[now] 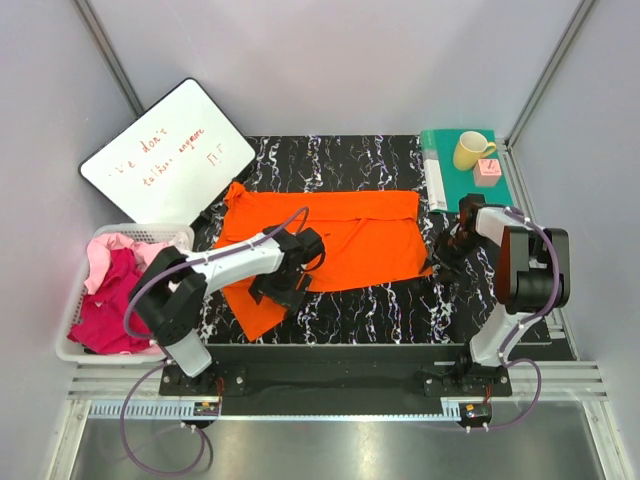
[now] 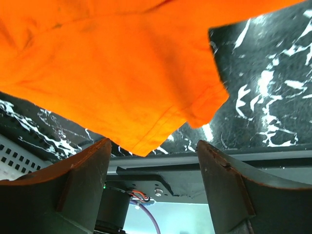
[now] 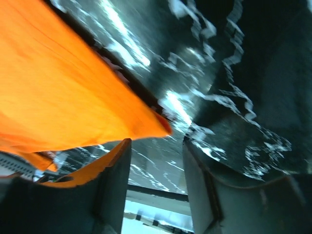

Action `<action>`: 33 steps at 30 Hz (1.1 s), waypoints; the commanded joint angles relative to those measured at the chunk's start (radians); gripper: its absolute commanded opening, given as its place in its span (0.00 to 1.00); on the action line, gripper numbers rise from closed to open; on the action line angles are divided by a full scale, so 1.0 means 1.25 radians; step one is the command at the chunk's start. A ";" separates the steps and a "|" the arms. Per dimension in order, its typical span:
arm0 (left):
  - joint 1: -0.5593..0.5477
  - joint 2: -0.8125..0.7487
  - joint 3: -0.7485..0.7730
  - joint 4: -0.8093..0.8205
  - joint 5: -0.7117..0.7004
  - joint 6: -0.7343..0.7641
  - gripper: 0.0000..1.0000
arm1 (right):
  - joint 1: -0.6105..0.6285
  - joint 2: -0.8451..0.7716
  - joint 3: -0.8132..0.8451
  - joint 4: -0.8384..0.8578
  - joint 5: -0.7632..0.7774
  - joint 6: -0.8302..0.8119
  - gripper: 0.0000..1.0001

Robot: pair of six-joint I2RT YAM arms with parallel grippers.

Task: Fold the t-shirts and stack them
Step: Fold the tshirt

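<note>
Top external: bright orange cloth t-shirt (image 1: 340, 235) sprawls on black marbled table (image 1: 400, 305), fold looks unfinished, no stack. Magenta and pale pink t-shirts (image 1: 115, 300) sit in white basket (image 1: 62, 350). Left gripper (image 2: 153, 151) and right gripper (image 3: 157, 146) jaws spread at shirt edges, pinching nothing.

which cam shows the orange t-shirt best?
Top external: it takes in the whole orange t-shirt, laid out across the black marbled table. The left wrist view catches only one hemmed corner of it, and the right wrist view only a blurred edge running to a tip.
</note>
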 commanded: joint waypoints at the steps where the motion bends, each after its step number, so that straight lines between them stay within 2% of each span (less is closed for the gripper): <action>1: -0.009 0.031 0.037 0.012 -0.026 0.020 0.76 | 0.001 0.068 0.030 0.115 -0.010 0.007 0.52; 2: -0.009 0.034 0.041 0.012 -0.027 0.021 0.75 | 0.001 0.075 0.046 0.117 -0.014 0.006 0.51; 4: -0.010 0.045 0.041 0.015 -0.029 0.024 0.72 | 0.001 0.094 0.061 0.116 -0.029 0.005 0.40; 6: -0.011 0.056 0.036 0.020 -0.030 0.026 0.67 | 0.001 0.101 0.070 0.119 -0.046 0.007 0.25; 7: -0.010 0.061 0.034 0.020 -0.030 0.026 0.64 | 0.001 0.102 0.070 0.119 -0.050 0.007 0.11; 9: -0.011 0.066 0.020 0.026 -0.030 0.026 0.55 | 0.001 0.099 0.068 0.119 -0.055 0.006 0.01; 12: -0.011 0.070 0.009 0.037 -0.030 0.030 0.40 | 0.001 0.082 0.057 0.117 -0.057 0.005 0.00; 14: -0.011 0.072 0.009 0.038 -0.021 0.036 0.36 | 0.001 0.069 0.050 0.117 -0.055 0.001 0.00; 18: -0.011 0.043 0.023 0.027 -0.014 0.039 0.59 | 0.001 0.064 0.040 0.117 -0.061 0.000 0.00; 21: -0.017 0.011 0.037 0.009 -0.010 0.035 0.69 | 0.001 0.071 0.035 0.119 -0.063 0.000 0.00; 24: -0.019 0.004 0.040 0.009 -0.005 0.034 0.70 | 0.001 0.073 0.034 0.121 -0.066 -0.003 0.00; 33: -0.038 0.080 0.051 0.034 0.000 0.067 0.61 | 0.001 0.073 0.040 0.122 -0.071 0.000 0.00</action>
